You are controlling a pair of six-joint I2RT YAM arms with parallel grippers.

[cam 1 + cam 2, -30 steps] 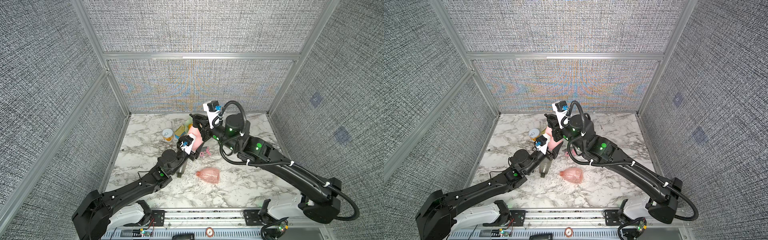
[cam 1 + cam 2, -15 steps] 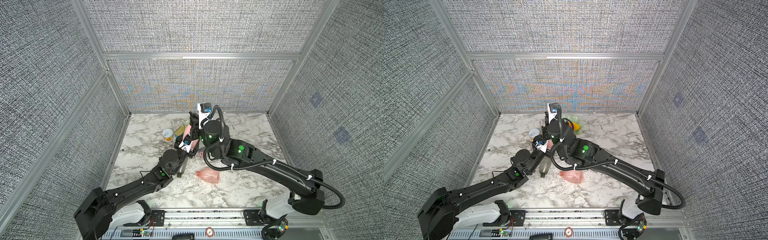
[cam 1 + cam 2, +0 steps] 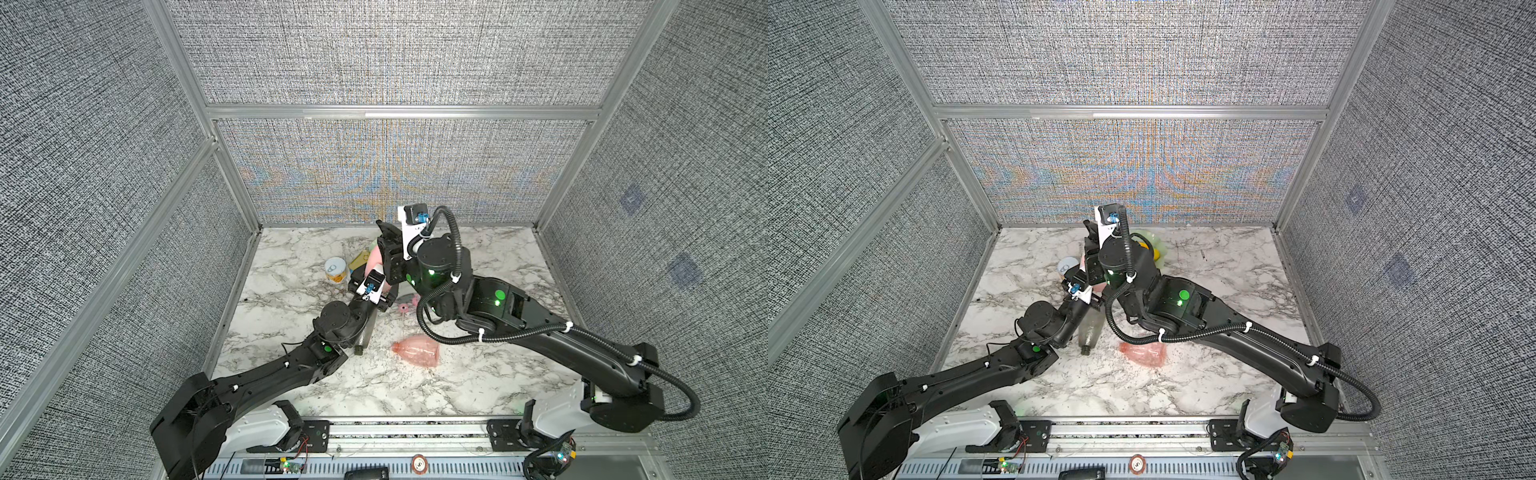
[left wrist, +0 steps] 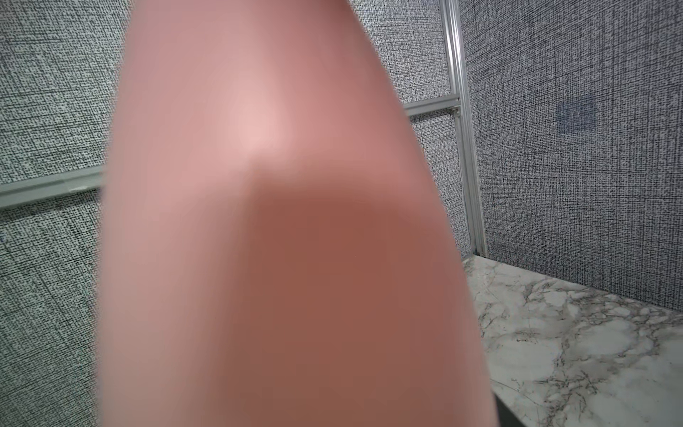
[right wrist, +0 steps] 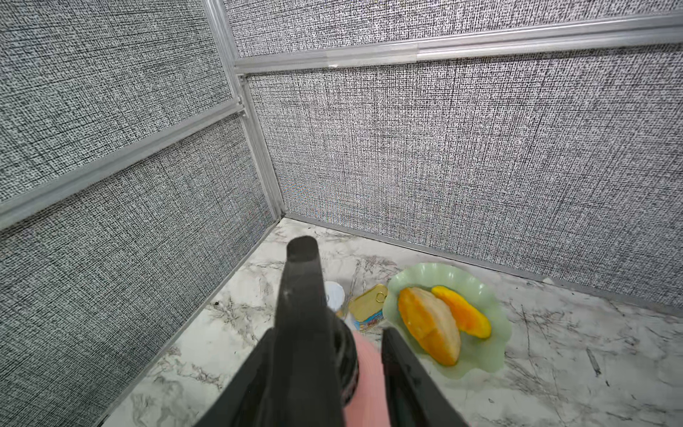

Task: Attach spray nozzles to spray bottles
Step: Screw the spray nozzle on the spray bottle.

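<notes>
Beside 2 cans (image 3: 336, 270), pastel pink bottle (image 4: 277, 222) tight in left gripper (image 3: 376, 272), right gripper (image 5: 345, 292) parted around its black nozzle (image 5: 342, 355).

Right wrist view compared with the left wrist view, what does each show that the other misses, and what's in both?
Only the right wrist view shows the black nozzle atop the pink bottle, plus a green plate holding orange fruit pieces, a gold-topped tin and a white-topped can. Only the left wrist view shows that bottle's wide body, blurred and filling most of the picture, with none of those other things. Both show the pink bottle, the marble table and the grey fabric walls.
</notes>
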